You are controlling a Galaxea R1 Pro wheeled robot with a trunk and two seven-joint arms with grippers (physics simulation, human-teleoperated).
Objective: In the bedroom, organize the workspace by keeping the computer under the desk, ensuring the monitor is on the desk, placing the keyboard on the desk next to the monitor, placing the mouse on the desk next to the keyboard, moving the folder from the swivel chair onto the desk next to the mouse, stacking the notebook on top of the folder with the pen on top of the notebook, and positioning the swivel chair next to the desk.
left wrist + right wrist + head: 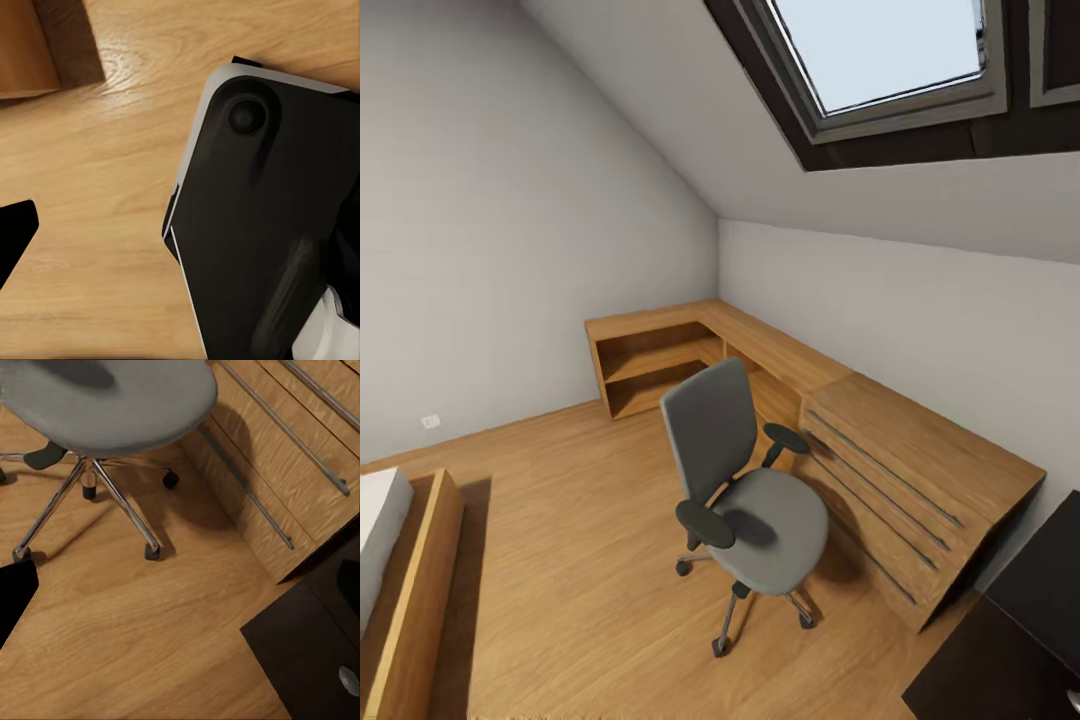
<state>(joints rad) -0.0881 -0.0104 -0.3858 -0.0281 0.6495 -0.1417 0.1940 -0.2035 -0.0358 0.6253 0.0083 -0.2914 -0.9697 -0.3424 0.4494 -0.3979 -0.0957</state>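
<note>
Sloped walls and skylight (895, 50) close over a wood floor (580, 560) where the chair (745, 490) stands beside unlabelled drawers (900, 490); grippers' state I cannot tell.

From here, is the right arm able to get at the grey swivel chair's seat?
Probably yes: the right wrist view shows the grey swivel chair close by over open wooden floor, nothing between, though the gripper's own position is not clear.

Swivel chair (745, 490) blocks drawer unit (905, 480); floor (570, 560) left open
</note>
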